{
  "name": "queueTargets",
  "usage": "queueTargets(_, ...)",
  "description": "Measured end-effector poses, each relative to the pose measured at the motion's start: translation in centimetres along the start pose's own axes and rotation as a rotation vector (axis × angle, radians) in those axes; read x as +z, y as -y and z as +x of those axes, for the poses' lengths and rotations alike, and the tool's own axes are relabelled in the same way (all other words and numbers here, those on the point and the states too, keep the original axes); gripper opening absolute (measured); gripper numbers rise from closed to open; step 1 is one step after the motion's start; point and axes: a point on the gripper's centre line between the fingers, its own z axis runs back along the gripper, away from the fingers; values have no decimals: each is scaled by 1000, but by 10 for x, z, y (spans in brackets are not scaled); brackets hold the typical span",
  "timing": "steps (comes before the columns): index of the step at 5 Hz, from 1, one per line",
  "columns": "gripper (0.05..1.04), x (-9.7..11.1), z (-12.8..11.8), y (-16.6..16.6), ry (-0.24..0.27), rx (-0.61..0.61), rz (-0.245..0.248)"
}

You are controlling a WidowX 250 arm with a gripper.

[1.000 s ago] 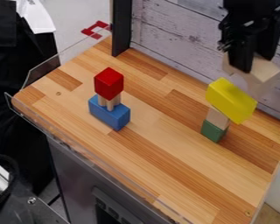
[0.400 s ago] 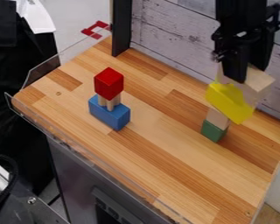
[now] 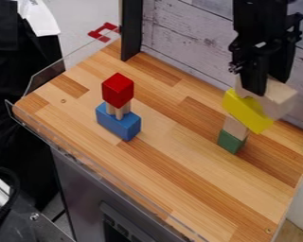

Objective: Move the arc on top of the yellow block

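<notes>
At the upper right, the black gripper (image 3: pixel 265 89) hangs down over the right-hand stack, shut on the pale wooden arc (image 3: pixel 279 100). The arc is right at the top of the yellow block (image 3: pixel 247 111), overlapping its upper right part; whether it rests on the block I cannot tell. Beneath the yellow block stand a small natural wood block (image 3: pixel 235 128) and, on the table, a green block (image 3: pixel 230 142).
To the left, a red block (image 3: pixel 118 90) sits on pale wooden posts (image 3: pixel 119 111) over a blue block (image 3: pixel 118 122). A whitewashed plank wall (image 3: pixel 182 45) and a black upright post (image 3: pixel 132 30) border the wooden table (image 3: pixel 160 165) at the back.
The gripper has come down and slightly left with the arc, from above and behind the yellow block to its top. The blocks look unmoved.
</notes>
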Motion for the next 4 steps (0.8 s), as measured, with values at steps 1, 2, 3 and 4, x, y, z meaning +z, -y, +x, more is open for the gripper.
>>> queueTargets(1, 514, -1, 1, 0, -2, 2, 5)
queueTargets(2, 514, -1, 5, -2, 3, 6, 12)
queueTargets(3, 514, 0, 7, -2, 4, 10, 15)
queueTargets(4, 575, -3, 8, -3, 1, 10, 28)
